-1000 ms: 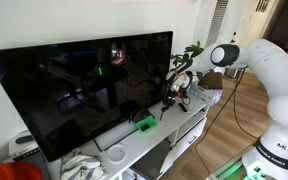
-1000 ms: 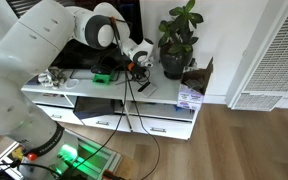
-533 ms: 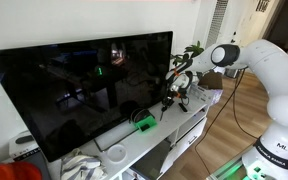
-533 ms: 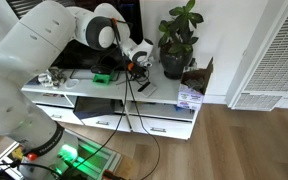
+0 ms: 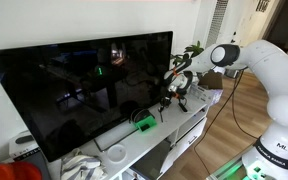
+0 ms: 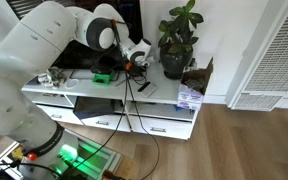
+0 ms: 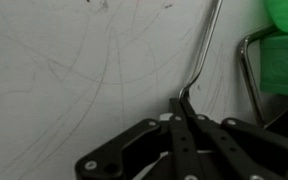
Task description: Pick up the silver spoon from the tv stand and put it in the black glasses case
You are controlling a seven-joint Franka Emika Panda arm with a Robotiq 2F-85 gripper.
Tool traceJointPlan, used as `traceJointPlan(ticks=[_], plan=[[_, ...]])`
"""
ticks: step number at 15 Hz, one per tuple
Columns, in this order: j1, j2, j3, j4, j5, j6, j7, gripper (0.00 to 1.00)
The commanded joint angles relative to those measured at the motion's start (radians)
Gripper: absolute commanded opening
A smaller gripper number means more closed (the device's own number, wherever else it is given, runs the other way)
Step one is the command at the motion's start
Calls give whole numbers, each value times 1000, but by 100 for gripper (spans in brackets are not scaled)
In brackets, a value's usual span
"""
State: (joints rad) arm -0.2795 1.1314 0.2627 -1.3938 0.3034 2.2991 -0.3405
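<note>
We find the silver spoon (image 7: pixel 203 52) clamped by its handle between the closed fingers of the gripper (image 7: pixel 184 108). In the wrist view the thin handle runs from the fingertips up to the top edge, over the scratched white top of the tv stand (image 7: pixel 74 70). The bowl is not in view. A green box (image 7: pixel 284 35) lies to the upper right, with a curved chrome bar (image 7: pixel 246 60) beside it. In both exterior views the gripper (image 5: pixel 172 95) (image 6: pixel 136 66) hangs just above the tv stand (image 6: pixel 84 97), between the green box (image 6: pixel 102 77) and the potted plant (image 6: pixel 177 40), in front of the black TV (image 5: pixel 84 90).
</note>
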Motion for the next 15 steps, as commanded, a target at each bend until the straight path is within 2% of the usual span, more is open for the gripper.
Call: traceJointPlan(ticks=[1, 6, 11, 15], plan=[[-2, -30, 5, -40, 23, -7, -26, 1], [9, -117, -7, -147, 29, -16, 34, 1], [-8, -245, -3, -271, 66, -109, 62, 1], [-9, -361, -8, -386, 185, -138, 124, 1]])
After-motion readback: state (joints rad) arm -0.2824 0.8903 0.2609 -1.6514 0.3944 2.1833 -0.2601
